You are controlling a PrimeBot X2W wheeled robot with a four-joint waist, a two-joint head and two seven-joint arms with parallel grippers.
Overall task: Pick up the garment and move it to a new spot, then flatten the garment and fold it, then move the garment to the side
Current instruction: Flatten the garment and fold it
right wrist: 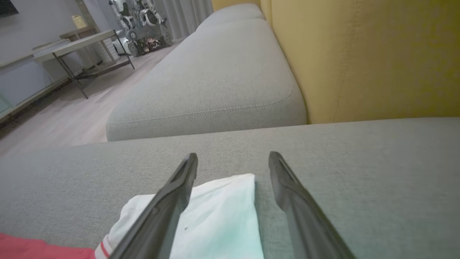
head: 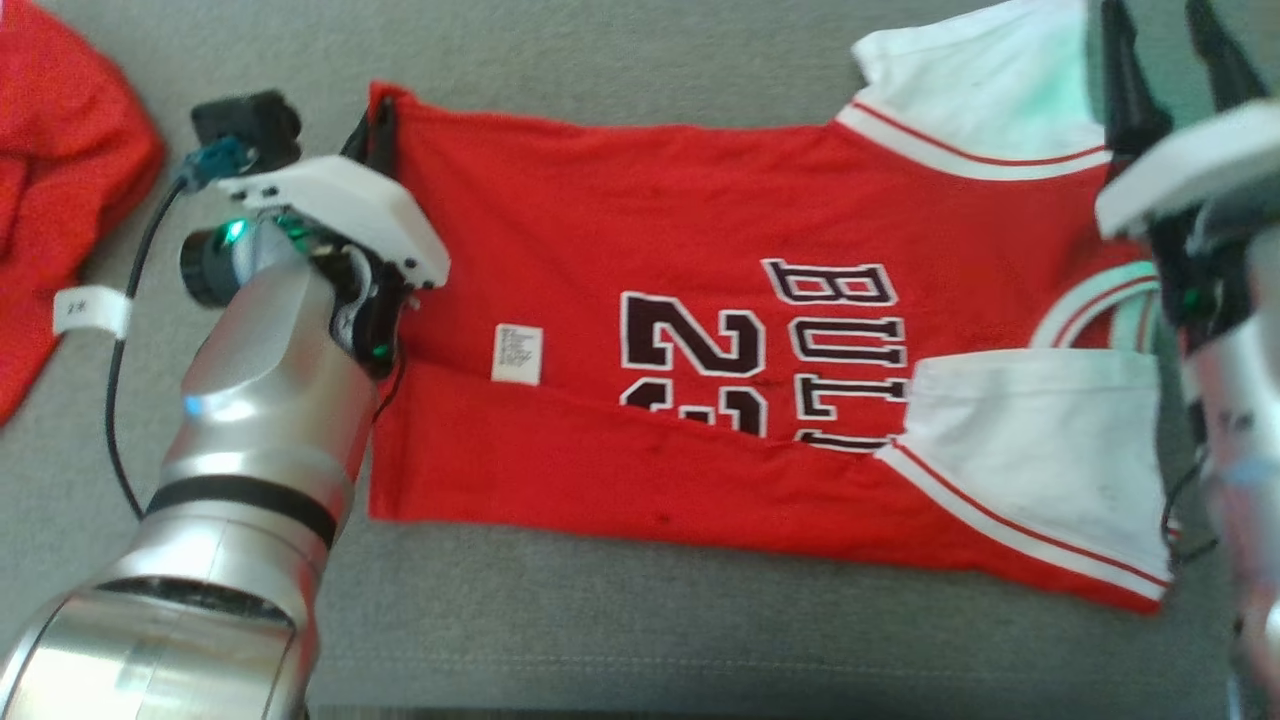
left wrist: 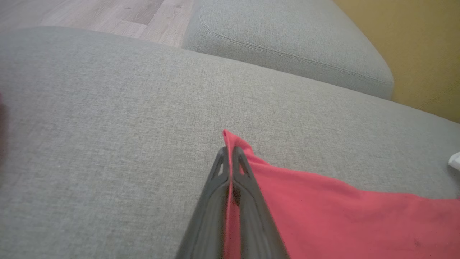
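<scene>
- jersey lies flat on the sofa, near edge folded over itself.
- left end effector at its far left corner.
- right end effector over its far right sleeve.
- a cloth lies well apart, at the left.

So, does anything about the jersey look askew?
Yes. The jersey is not flat: its near side is folded over the print, hiding part of the number and letters.

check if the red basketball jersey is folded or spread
Partly folded: the red basketball jersey has its near edge lapped over the lettering.
</scene>
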